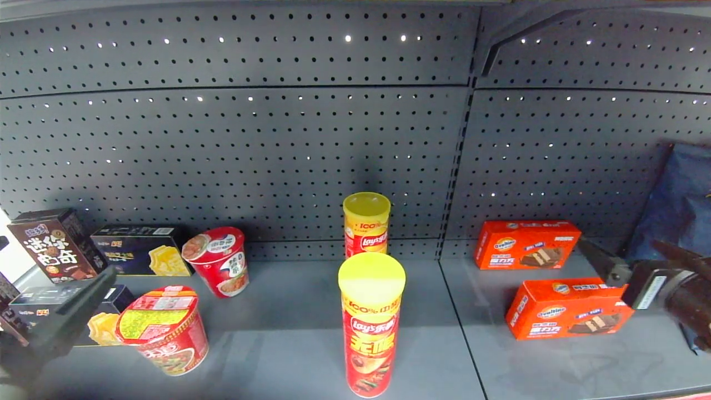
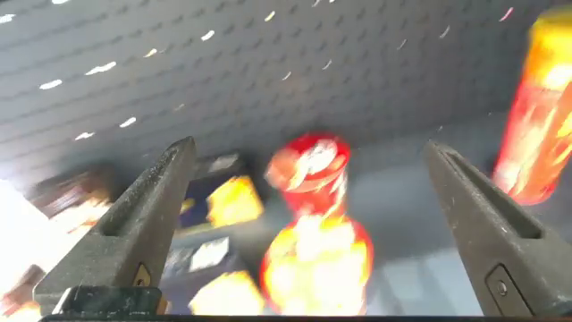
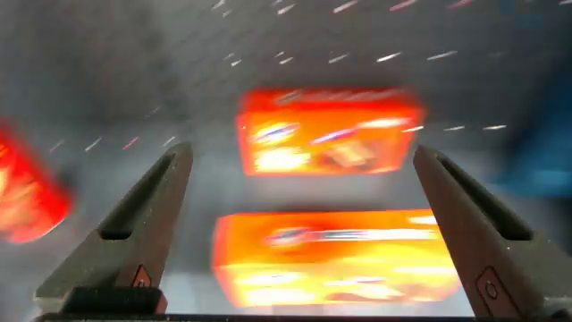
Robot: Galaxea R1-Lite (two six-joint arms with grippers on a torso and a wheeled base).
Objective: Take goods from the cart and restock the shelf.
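Two bays of the grey shelf (image 1: 266, 355) span the head view, backed by a perforated panel (image 1: 250, 139). A blue bag (image 1: 680, 194) stands at the far right against that panel. At the middle a front chip can (image 1: 371, 328) stands upright, with a rear chip can (image 1: 366, 225) straight behind it. In the right bay lie two orange boxes, the rear box (image 1: 526, 244) by the panel and the front box (image 1: 567, 308) nearer the edge. On the left stand a front noodle cup (image 1: 164, 330) and a rear noodle cup (image 1: 219, 261), beside several dark boxes (image 1: 139, 250).

The wrist views make the jaws plain. The left gripper (image 2: 308, 148) is spread wide and empty, looking at the two cups. The right gripper (image 3: 301, 150) is equally wide and empty, framing both orange boxes.

In the head view the left arm sits low at the front left corner, over the dark boxes. The right arm enters from the right edge, one finger just beside the front box's far corner; whether they touch cannot be told.
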